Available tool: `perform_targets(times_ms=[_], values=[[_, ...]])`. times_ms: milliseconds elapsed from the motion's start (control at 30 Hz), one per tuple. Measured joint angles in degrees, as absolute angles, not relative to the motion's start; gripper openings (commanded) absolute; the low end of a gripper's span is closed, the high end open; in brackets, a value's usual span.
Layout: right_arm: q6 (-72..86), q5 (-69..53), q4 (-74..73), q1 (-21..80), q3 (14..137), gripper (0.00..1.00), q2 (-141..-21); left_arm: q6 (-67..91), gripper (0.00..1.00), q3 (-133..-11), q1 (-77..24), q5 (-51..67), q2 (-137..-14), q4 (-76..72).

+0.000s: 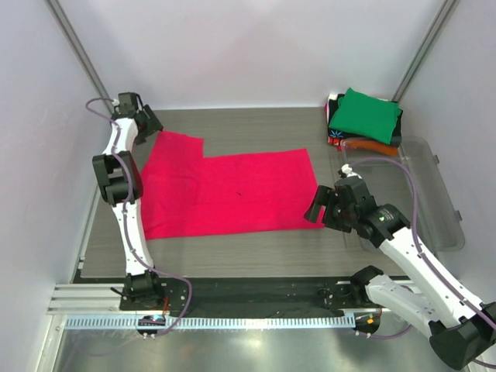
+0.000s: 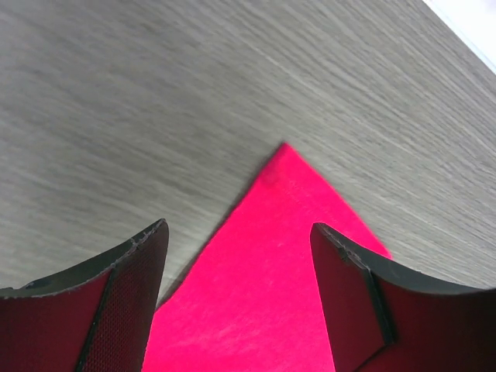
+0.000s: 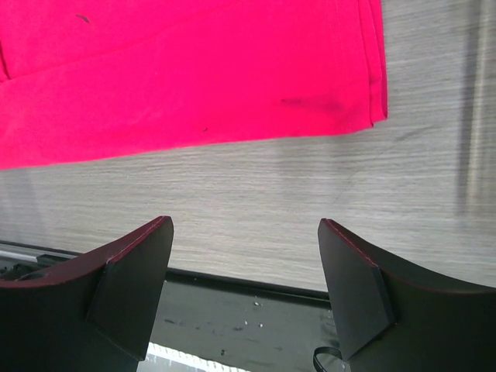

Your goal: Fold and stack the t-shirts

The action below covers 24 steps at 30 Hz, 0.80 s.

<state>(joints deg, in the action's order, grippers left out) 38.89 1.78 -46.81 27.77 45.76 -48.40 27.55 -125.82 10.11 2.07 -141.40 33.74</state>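
The desk (image 1: 256, 132) is the biggest thing here, grey and wood-grained. The crimson-pink t-shirt (image 1: 232, 194) lies flat across the middle of it, with one sleeve reaching to the far left.

This cloth looks thin, light and very soft. I judge that it will sag and drag when you lift it and will not keep any shape. Take it at corners or along a hem and pinch both layers together; at the right edge two layers show, one on the other.

The clear plastic bin (image 1: 438, 182) stands on the right side of the desk. I can see nothing inside it, but your right arm hides a part of it.

Just beyond the bin, in the far right corner, is the stack of folded shirts. The green shirt (image 1: 364, 115) lies on top, the orange shirt (image 1: 380, 146) shows under its near edge, and the black shirt (image 1: 335, 105) shows at the far left side.

The left hand (image 2: 239, 232) is wide and holds nothing. It hangs over the far sleeve corner, which points up between the fingers without touching them.

The right hand (image 3: 244, 225) is also wide and empty. It hovers over bare desk, just beside the near right corner of the crimson-pink t-shirt.
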Motion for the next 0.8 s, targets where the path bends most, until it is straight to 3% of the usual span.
perform_targets(times_ms=[167, 333, 633, 667, 700, 800], values=[[38.9, 1.5, -48.4, 27.8, 45.4, 0.81, -47.9, 27.4, 0.72, -129.6, 9.4, 3.9, -145.3, 32.9], [39.2, 1.5, -50.2, 27.8, 45.0, 0.81, -45.7, 26.4, 0.61, -133.7, 7.9, 4.1, -148.6, 31.5], [39.6, 1.6, -51.7, 27.8, 44.4, 0.81, -44.2, 25.1, 0.23, -134.0, 6.3, 0.8, -149.2, 32.0], [39.6, 1.6, -51.8, 27.8, 44.4, 0.81, -44.2, 24.9, 0.18, -134.0, 6.3, 0.4, -149.2, 32.0], [39.6, 1.6, -51.9, 27.8, 44.4, 0.81, -44.2, 25.0, 0.04, -134.0, 6.3, -0.1, -149.2, 32.1], [39.6, 1.8, -52.0, 27.8, 44.4, 0.82, -44.2, 25.2, 0.00, -133.5, 6.2, -0.8, -149.0, 32.3]])
